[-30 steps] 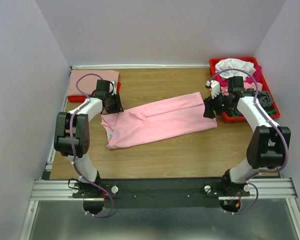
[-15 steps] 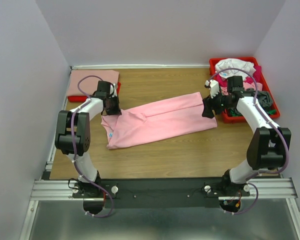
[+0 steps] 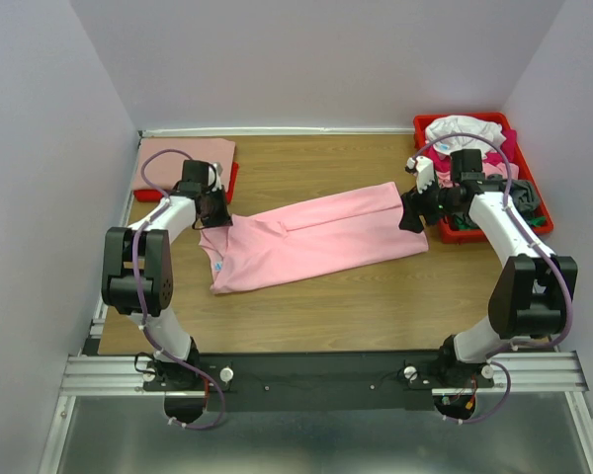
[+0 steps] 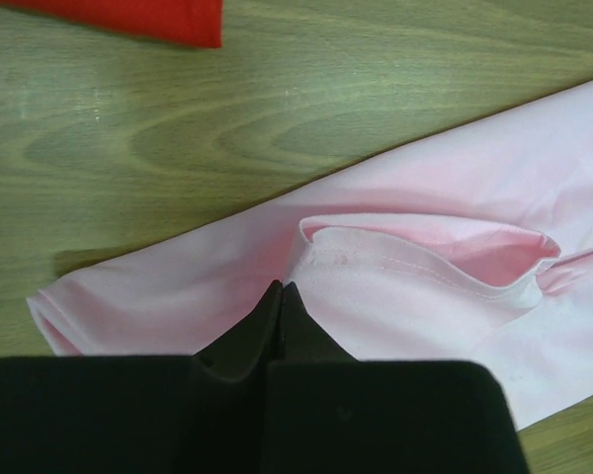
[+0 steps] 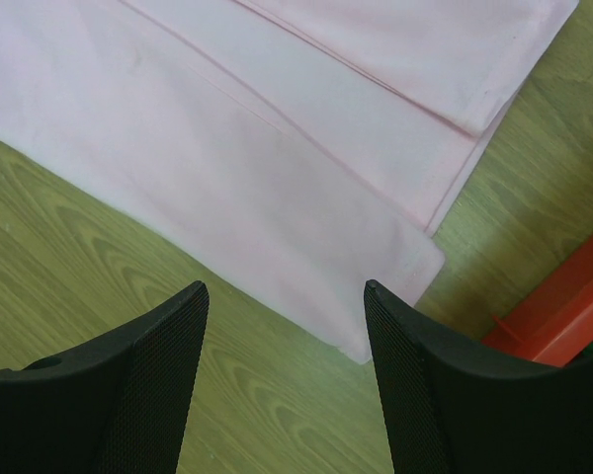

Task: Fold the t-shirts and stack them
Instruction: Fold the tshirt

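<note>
Shirt: light pink t-shirt (image 3: 311, 237) lies mid-table, long axis running near-left to far-right.
Left gripper (image 4: 280, 296): fingers together at the sleeve hem, left end; whether cloth is pinched is unclear.
Right gripper (image 5: 285, 291): fingers apart, hovering over the right end's corner.

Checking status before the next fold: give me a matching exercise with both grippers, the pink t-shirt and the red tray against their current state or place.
1 left gripper
2 right gripper
3 pink t-shirt
4 red tray

A far right corner, holding heaped shirts
B open
C laid out across the table
D shut

Pairs: 1-D, 2-B, 3-C, 4-A
</note>
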